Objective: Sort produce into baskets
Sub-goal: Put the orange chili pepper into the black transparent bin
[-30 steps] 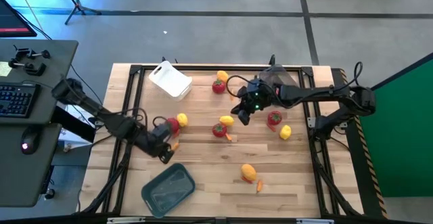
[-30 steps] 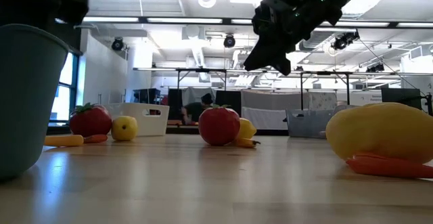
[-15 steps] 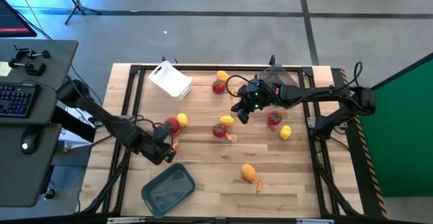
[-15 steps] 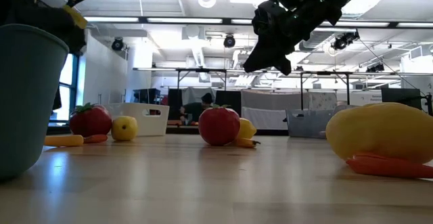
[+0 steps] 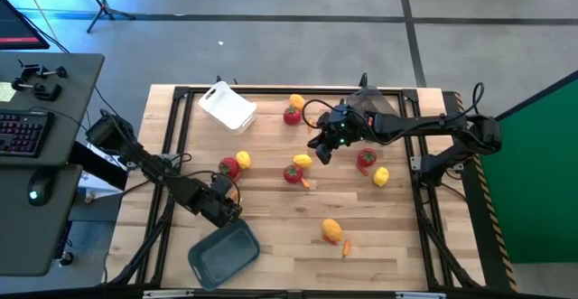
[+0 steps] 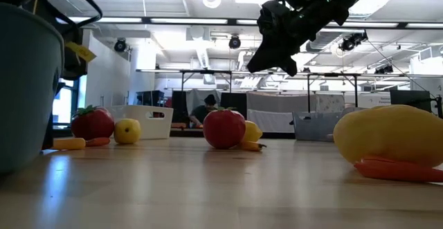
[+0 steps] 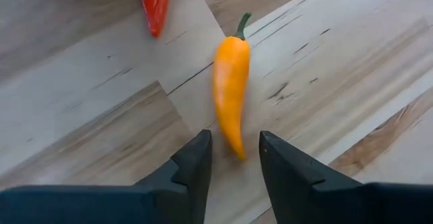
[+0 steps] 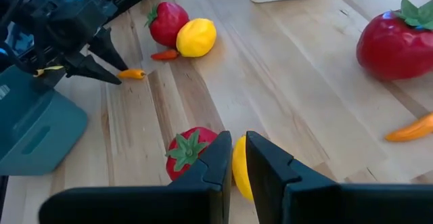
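Sitting near-left on tabletop (image 5: 388, 249): grey-blue basket (image 5: 224, 255). Just beyond it, left gripper (image 7: 233, 158), fingers narrowly parted w/ tip of orange pepper (image 7: 231, 93) between, grip unclear. Mid-tabletop: right gripper (image 8: 239, 158) raised, fingers near-closed, empty. Far-left: white basket (image 5: 227, 106).

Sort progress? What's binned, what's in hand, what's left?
Done: nothing seen binned; the grey-blue rectangular bin looks empty. In hand: open left hand straddles the tip of a thin orange pepper on the wooden table, ungripped; right hand hovers shut, empty. Left: red round fruits and yellow oval fruits, all on the table.
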